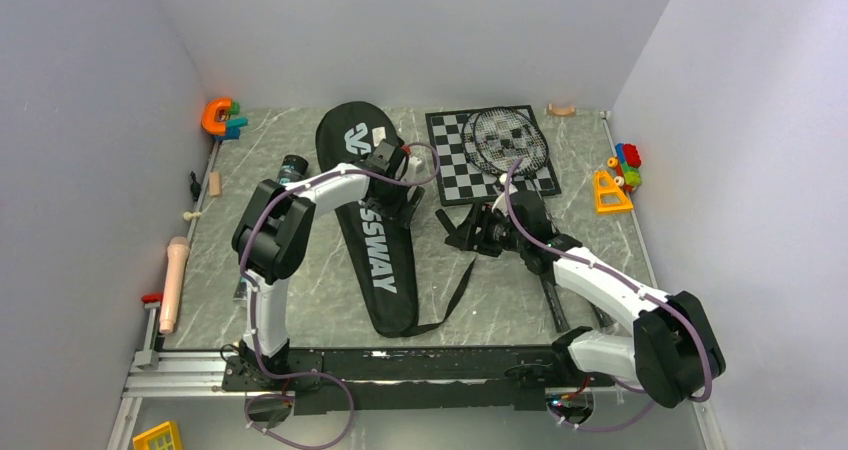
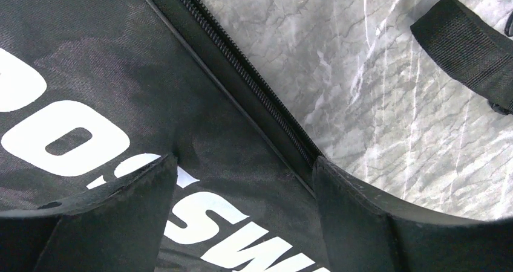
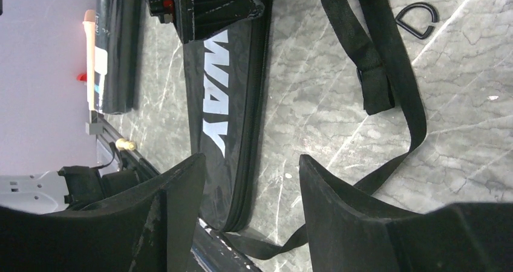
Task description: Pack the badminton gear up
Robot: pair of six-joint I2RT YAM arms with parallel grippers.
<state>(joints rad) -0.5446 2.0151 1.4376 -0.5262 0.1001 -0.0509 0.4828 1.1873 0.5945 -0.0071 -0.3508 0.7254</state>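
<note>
Left claw (image 2: 242, 163) spread, straddling zip edge of racket bag (image 2: 91, 60).

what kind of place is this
Likely a robot lab test cell: a walled-in table with the left arm and right arm bolted to a rail, and staged props like a racket bag, chessboard and toys.
</note>
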